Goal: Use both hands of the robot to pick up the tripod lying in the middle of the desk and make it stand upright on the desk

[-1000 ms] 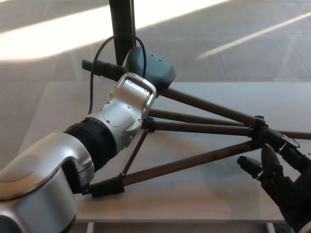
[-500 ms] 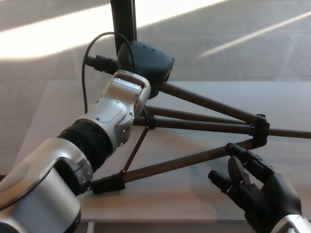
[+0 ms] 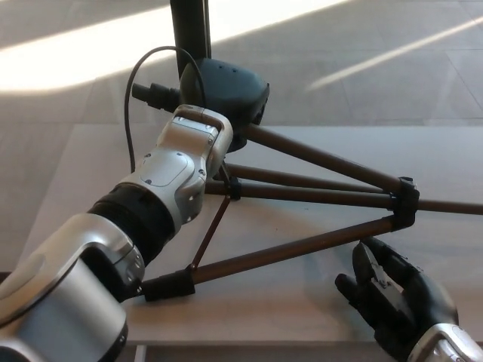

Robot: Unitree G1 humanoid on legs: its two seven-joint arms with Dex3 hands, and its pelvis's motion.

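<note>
clearly the tripod (image 3: pixel 302 192) lay tilted on the desk (image 3: pixel 453 151), stiff, leggy, probably top-heavy. the left hand (image 3: pixel 219 94) was at the far leg's lower end, fingers hidden, grip unclear; the right hand (image 3: pixel 389 294) was spread wide, empty, just beside a leg.

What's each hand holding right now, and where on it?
The left hand grips the tripod at the far leg's lower end. The right hand is open and holds nothing; it sits just below the near leg, apart from it.
</note>
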